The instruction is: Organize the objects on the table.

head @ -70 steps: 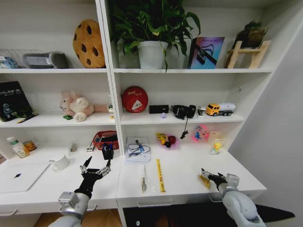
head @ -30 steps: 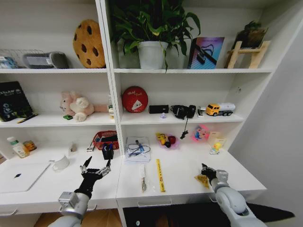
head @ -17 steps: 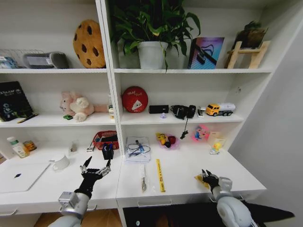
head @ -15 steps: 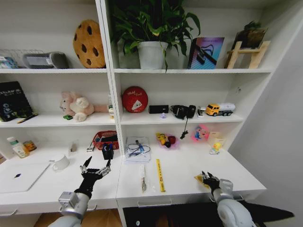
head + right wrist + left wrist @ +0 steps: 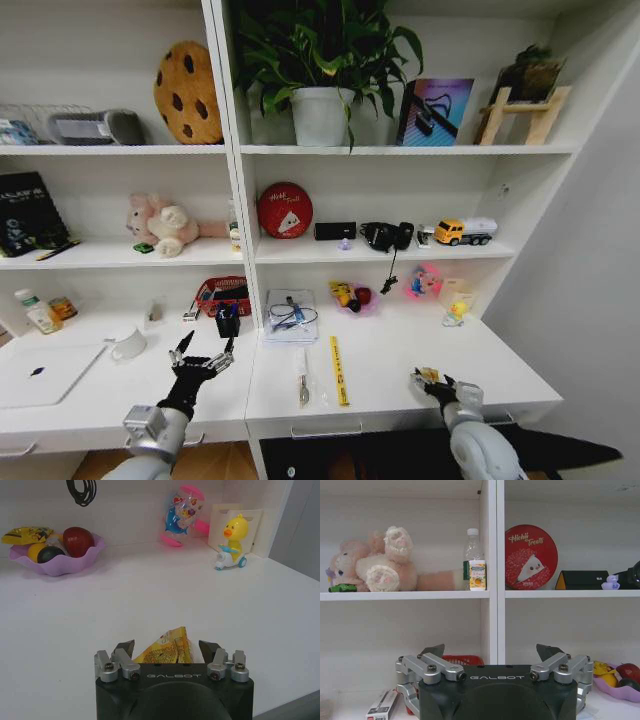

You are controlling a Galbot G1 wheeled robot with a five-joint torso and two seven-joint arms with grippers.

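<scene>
A small yellow snack packet (image 5: 428, 375) lies near the front right of the white table (image 5: 390, 345). My right gripper (image 5: 432, 382) is at it. In the right wrist view the packet (image 5: 169, 652) sits between the spread fingers of the right gripper (image 5: 167, 647), which stands open around it. My left gripper (image 5: 206, 346) hovers open and empty over the table's left half, facing the shelves (image 5: 491, 652). A silver laptop (image 5: 45, 372) lies shut at the far left. A tiny green toy car (image 5: 143, 248) sits on the shelf by the pink bear (image 5: 342, 587).
A yellow ruler (image 5: 338, 370) and a slim tool (image 5: 302, 385) lie mid-table. Behind stand a pen pot (image 5: 228, 321), red basket (image 5: 222, 292), notebook (image 5: 292, 315), purple fruit bowl (image 5: 55, 562), pink toy (image 5: 182, 510) and duck toy (image 5: 232, 542). A white cup (image 5: 128, 345) sits left.
My right gripper has drawn left and back toward the table's front edge and now straddles the yellow packet. The left arm has not moved.
</scene>
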